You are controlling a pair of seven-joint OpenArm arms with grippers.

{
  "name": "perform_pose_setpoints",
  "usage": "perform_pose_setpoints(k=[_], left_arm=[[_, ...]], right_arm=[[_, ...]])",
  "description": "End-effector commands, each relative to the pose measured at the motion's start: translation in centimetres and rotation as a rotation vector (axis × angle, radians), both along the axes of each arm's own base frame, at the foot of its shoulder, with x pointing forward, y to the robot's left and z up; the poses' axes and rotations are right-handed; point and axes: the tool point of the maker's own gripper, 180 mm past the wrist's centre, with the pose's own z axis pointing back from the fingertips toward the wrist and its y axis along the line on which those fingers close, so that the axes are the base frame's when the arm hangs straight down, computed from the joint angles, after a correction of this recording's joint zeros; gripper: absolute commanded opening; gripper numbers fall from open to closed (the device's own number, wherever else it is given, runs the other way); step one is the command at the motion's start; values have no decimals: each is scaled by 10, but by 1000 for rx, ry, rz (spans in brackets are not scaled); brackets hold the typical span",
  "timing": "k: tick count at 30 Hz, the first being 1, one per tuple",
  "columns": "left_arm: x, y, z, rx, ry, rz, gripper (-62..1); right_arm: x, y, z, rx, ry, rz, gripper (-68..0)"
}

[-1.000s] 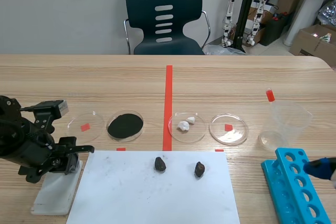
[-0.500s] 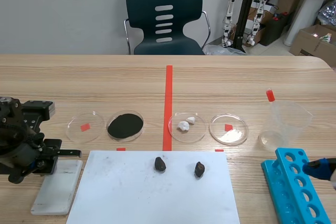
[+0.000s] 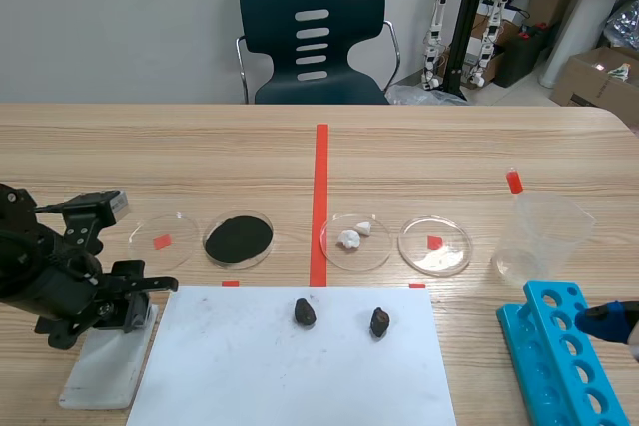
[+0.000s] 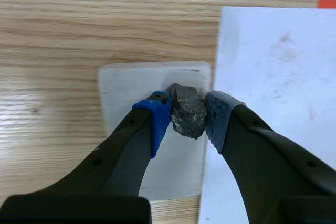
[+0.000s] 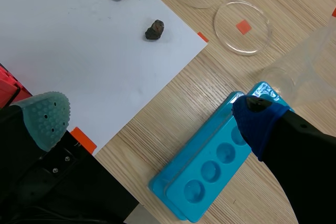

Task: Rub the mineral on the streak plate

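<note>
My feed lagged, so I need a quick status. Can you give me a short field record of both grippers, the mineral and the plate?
left gripper: shut on the mineral
mineral: dark, held between the pads, over the streak plate's edge nearest the white sheet; contact cannot be told
streak plate: white, lying flat beside the white sheet
right gripper: open, above the blue tube rack
spare rocks: two, on the sheet

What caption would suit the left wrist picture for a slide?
Left tool grips a dark mineral over the white streak plate, beside a white paper sheet.
</note>
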Motion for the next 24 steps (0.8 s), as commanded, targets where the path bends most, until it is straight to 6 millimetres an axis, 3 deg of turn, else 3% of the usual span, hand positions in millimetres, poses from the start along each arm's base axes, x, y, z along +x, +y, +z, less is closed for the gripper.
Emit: perform_pose_setpoints(k=[1,11,24], left_arm=[[-1,-3,-1,-8,4,4,-496],[-7,59,-1,324,34,93,-496],[-4,97,9,497,-50,158,-496]], right_arm=[[4,2,8,9,-27,5,-19],[4,2,8,9,-27,5,-19],[4,2,8,9,-27,5,-19]])
